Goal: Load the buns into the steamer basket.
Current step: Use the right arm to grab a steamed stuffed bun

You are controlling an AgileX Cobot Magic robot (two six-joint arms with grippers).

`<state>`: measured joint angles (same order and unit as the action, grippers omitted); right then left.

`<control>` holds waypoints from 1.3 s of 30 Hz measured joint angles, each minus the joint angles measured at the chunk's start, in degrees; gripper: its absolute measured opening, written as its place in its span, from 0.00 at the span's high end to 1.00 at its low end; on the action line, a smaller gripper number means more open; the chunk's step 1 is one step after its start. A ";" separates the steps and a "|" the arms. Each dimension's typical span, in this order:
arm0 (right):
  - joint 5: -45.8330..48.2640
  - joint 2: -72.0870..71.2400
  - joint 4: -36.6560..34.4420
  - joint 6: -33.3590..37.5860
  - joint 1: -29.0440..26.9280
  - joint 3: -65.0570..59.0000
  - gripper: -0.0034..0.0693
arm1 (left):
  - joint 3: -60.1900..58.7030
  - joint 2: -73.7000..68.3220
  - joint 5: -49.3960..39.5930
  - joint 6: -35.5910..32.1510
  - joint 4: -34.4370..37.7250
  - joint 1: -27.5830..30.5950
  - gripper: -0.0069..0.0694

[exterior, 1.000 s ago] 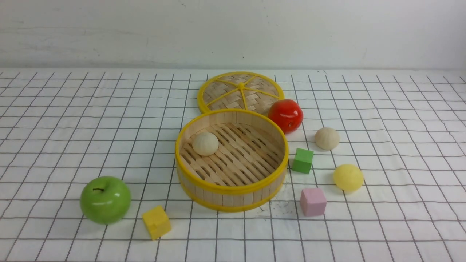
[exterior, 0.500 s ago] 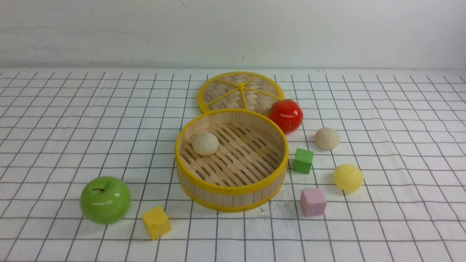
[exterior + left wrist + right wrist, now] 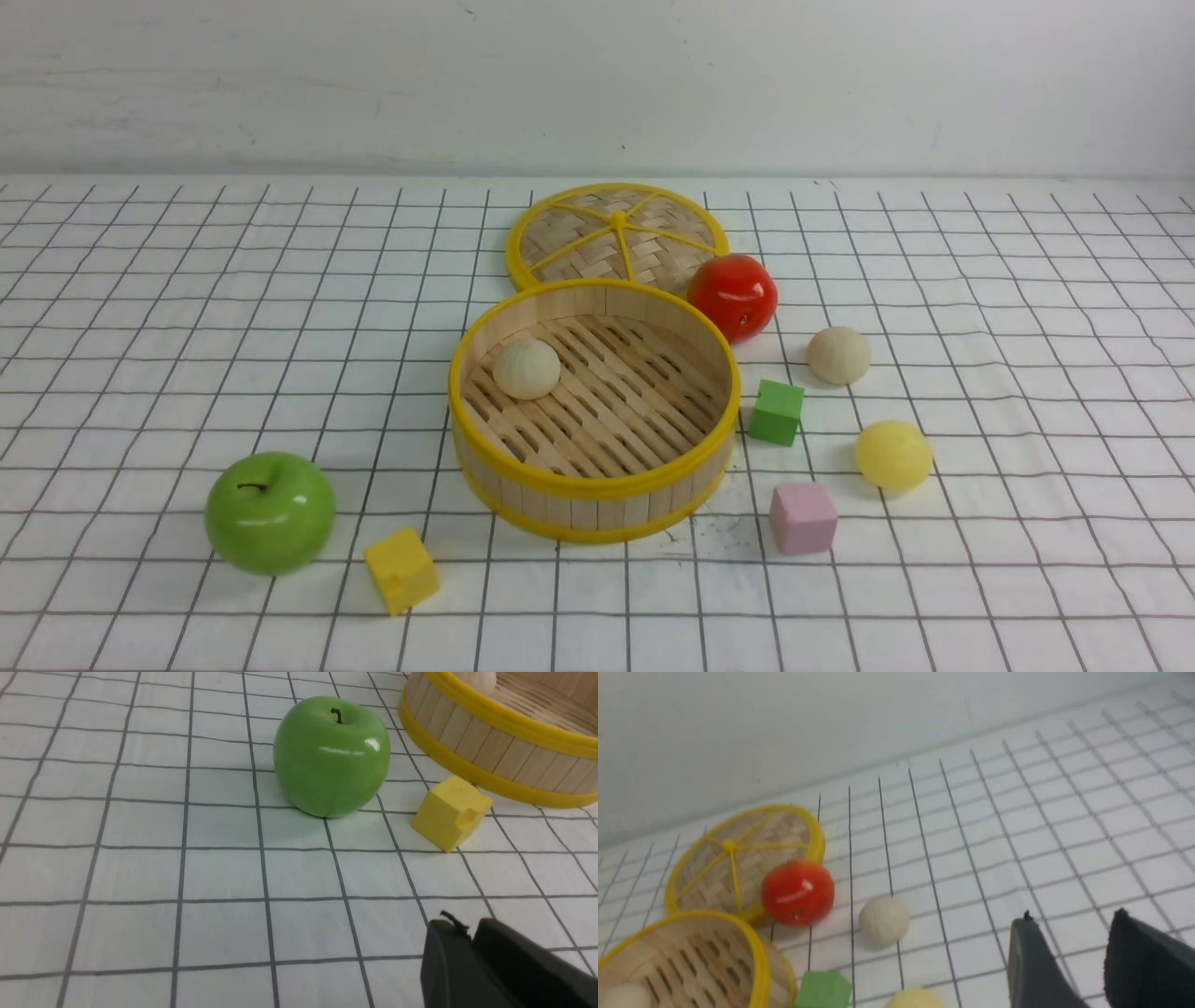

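The steamer basket stands mid-table, with one cream bun on its slatted floor at the left. A second cream bun and the pale yellow bun lie on the cloth to its right. Neither arm shows in the front view. In the left wrist view my left gripper is shut and empty, near the green apple and the basket's wall. In the right wrist view my right gripper is open and empty, to the right of the cream bun and yellow bun.
The woven lid lies behind the basket, a red apple beside it. A green apple and yellow cube sit front left. A green cube and pink cube lie between the basket and the loose buns.
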<state>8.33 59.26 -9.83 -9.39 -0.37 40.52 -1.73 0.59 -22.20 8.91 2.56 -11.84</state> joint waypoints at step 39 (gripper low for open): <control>36.61 53.93 11.75 0.66 13.52 39.99 0.96 | 0.00 0.00 0.00 0.00 0.00 0.00 0.79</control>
<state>44.94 113.19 1.92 -8.73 13.15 80.51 -1.73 0.59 -22.20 8.91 2.56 -11.84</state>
